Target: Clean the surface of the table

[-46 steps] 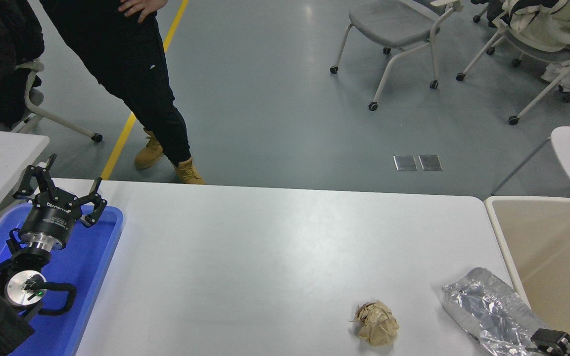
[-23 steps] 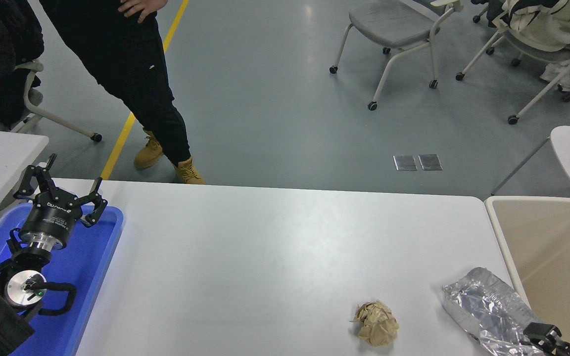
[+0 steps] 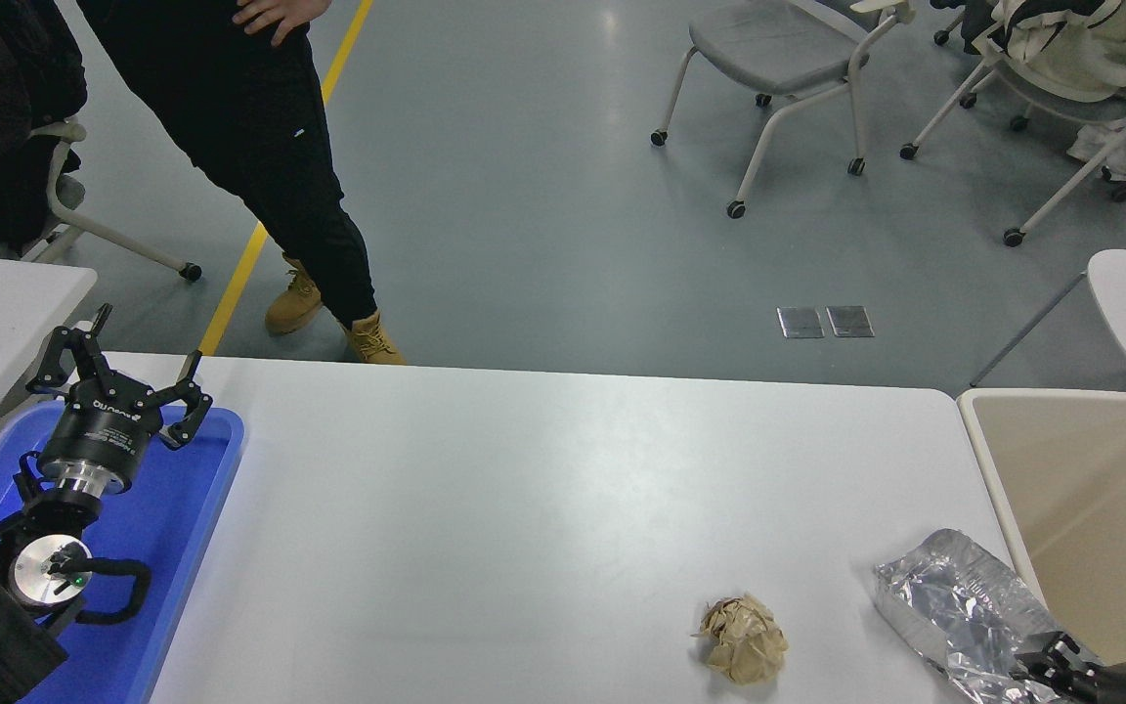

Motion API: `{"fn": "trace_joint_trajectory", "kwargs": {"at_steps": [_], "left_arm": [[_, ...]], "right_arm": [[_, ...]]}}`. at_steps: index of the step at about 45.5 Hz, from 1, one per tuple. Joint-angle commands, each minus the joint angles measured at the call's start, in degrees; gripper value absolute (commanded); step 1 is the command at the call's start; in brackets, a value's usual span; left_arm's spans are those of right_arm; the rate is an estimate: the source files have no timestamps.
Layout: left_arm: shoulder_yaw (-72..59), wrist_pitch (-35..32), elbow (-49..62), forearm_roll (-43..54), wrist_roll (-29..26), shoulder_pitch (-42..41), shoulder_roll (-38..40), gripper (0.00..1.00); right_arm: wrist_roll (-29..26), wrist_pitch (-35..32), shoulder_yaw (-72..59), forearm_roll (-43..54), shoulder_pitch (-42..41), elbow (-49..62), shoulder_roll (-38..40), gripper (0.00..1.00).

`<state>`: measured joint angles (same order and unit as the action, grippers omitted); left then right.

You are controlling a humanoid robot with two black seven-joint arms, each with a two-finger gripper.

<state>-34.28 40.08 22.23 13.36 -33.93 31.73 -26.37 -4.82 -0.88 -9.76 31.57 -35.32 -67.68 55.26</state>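
**Right arm reaching for foil wrapper at table's near right corner**

- Table surface [image 3: 524, 489]: white, glossy, fills the middle of the head view. Two bits of litter on its near right part.
- Beige bin [image 3: 1091, 489]: just beside the table's right end. Likely drop point.
- Blue tray [image 3: 182, 508]: on the left end. Left gripper [image 3: 123, 386] parked above it, fingers spread, holding nothing.
- Crumpled foil wrapper [image 3: 964, 611]: near the right edge, close to the bin.
- Brown paper ball [image 3: 744, 638]: left of the foil, apart from it.
- Right gripper [image 3: 1047, 670]: only a tip shows at the foil's near end; cannot tell how its fingers stand.

Judgement: foil first. Grip across its narrow width; thin foil crushes and slips, so close firmly, lift clear, then swing over the bin's wall.
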Motion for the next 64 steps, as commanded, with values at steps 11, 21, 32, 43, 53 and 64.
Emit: {"fn": "trace_joint_trajectory", "kwargs": {"at_steps": [11, 21, 32, 43, 53, 64], "left_arm": [[0.00, 0.00, 0.00, 0.00, 0.00, 0.00, 0.00, 1.00], [0.00, 0.00, 0.00, 0.00, 0.00, 0.08, 0.00, 1.00], [0.00, 0.00, 0.00, 0.00, 0.00, 0.00, 0.00, 1.00], [0.00, 0.00, 0.00, -0.08, 0.00, 0.00, 0.00, 1.00], [0.00, 0.00, 0.00, 0.00, 0.00, 0.08, 0.00, 1.00], [0.00, 0.00, 0.00, 0.00, 0.00, 0.08, 0.00, 1.00]], "right_arm": [[0.16, -3.86, -1.58, 0.16, -3.62, -1.66, 5.56, 0.00], [0.16, -6.15, -1.58, 0.25, -5.90, -5.70, 10.65, 0.00], [-0.01, -11.77, -1.58, 2.62, -13.36, -12.38, 20.41, 0.00], [-0.45, -20.38, -0.88, 8.59, -21.98, -14.32, 27.97, 0.00], [-0.63, -29.87, 2.02, 13.25, -29.10, -14.94, 34.03, 0.00], [-0.63, -39.89, 12.12, 18.09, -30.16, -15.20, 39.13, 0.00]]}}
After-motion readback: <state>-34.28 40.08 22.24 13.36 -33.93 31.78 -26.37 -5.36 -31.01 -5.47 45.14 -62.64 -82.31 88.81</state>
